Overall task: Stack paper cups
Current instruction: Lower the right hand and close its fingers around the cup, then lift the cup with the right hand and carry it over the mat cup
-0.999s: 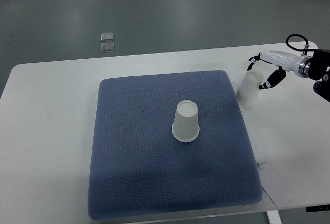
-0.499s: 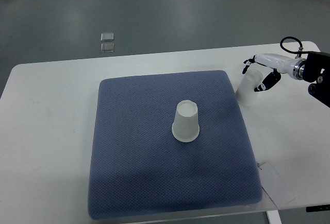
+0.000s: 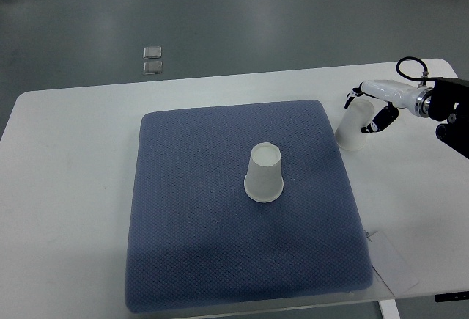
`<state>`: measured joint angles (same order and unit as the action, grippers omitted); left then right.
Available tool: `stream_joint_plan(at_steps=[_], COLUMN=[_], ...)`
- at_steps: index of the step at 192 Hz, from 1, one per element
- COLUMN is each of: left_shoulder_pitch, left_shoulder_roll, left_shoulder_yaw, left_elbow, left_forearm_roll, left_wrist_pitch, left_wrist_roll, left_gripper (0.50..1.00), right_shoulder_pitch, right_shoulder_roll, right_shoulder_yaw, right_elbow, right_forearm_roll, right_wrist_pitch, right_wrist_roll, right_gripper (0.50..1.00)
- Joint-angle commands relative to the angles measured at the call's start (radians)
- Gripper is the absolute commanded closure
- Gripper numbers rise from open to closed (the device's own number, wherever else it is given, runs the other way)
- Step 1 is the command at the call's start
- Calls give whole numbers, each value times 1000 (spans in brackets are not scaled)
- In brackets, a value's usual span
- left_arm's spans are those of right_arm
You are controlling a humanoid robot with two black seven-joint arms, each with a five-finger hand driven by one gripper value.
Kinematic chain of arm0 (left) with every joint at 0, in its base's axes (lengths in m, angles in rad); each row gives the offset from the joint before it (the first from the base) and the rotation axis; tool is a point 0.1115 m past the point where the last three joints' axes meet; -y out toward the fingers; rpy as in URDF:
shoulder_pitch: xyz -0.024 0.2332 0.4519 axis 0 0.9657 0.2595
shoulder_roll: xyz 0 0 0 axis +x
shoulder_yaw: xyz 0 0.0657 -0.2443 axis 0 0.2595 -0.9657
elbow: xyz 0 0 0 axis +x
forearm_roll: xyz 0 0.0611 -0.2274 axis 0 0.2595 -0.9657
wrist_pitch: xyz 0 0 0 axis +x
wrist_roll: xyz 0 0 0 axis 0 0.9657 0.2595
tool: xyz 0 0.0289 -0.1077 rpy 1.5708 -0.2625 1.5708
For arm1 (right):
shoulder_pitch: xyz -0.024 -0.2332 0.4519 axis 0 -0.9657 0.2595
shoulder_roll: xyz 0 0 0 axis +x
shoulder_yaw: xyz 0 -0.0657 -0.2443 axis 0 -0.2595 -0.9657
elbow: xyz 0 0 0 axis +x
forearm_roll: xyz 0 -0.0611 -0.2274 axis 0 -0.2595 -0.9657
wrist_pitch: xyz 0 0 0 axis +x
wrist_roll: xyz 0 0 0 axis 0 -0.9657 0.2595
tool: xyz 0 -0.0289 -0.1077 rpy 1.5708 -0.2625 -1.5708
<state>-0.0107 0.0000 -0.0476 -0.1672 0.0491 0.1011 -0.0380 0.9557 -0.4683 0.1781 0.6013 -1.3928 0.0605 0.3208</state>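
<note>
**2 cups, 1 hand at the right edge**

The fingers (image 3: 377, 122) of the right hand (image 3: 375, 105) are curled around the top of 1 paper cup, dark fingertips showing on both sides of it, so the hand appears to be gripping it. The arm comes in from the right edge of the frame, in the upper right, with a white forearm, a metal wrist ring and 1 black cable loop above it.

There are 2 paper cups in view, both white and both upside down. The gripped cup (image 3: 352, 127) stands on the white worktop (image 3: 66, 187), just beside the upper right corner of the blue mat (image 3: 190, 260), leaning a little. The other cup (image 3: 264, 173) stands alone near the middle of the mat, well apart from the first.

1 blue textured mat covers the centre of the worktop. On the grey floor in the upper left of the frame lie 2 small clear squares (image 3: 152, 59), one just above the other.
</note>
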Motion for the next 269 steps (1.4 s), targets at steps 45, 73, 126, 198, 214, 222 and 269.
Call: stream_joint_plan(at_steps=[45,73,126,198,214,222,269], left_shoulder_pitch=[0,0,0,0,0,0,0], left_shoulder_roll=[0,0,0,0,0,0,0], left_shoulder_yaw=[0,0,0,0,0,0,0], left_elbow=[0,0,0,0,0,0,0], left_forearm_roll=[0,0,0,0,0,0,0], left_wrist_pitch=[0,0,0,0,0,0,0], left_wrist_roll=[0,0,0,0,0,1,0], left_gripper=[500,500,500,500,500,500,500], right_shoulder_pitch=[20,77,327,402,400,399,359], right_shoulder_roll=[-23,-79,-234,-242,-230,-225,-184], right_shoulder_yaw=[6,20,37,213,213,213,201], right_elbow=[14,78,436,735,752,758,762], right_forearm_roll=[12,23,87,97,101,101,100], right_wrist_pitch=[10,18,148,383,387,389,392], right_wrist_roll=[-3,1,6,29,30,34,34], right_gripper=[1000,1000,1000,1000,1000,1000,1000])
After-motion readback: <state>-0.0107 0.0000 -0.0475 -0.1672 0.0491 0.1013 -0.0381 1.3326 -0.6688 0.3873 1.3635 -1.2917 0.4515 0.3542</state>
